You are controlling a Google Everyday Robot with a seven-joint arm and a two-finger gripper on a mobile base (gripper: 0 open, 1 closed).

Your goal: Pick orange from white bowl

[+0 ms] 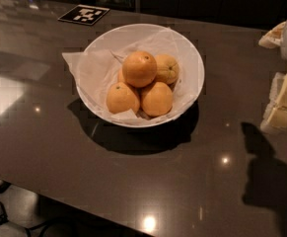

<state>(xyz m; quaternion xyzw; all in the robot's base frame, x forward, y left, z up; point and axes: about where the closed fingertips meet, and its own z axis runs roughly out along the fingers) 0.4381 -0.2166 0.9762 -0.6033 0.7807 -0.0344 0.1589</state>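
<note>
We see a black-and-white patterned square marker [84,14] lying flat near the tabletop's [133,181] far edge, on glossy dark stone-like material. Closer in, a round, smooth white bowl [191,58] holds crumpled white paper [91,68]. The orange [139,68], dimpled and deepest in colour, sits on top of three paler fruits [157,98]. The cream-and-white gripper [283,102] hangs at the right edge, well apart from the bowl. It is open.
</note>
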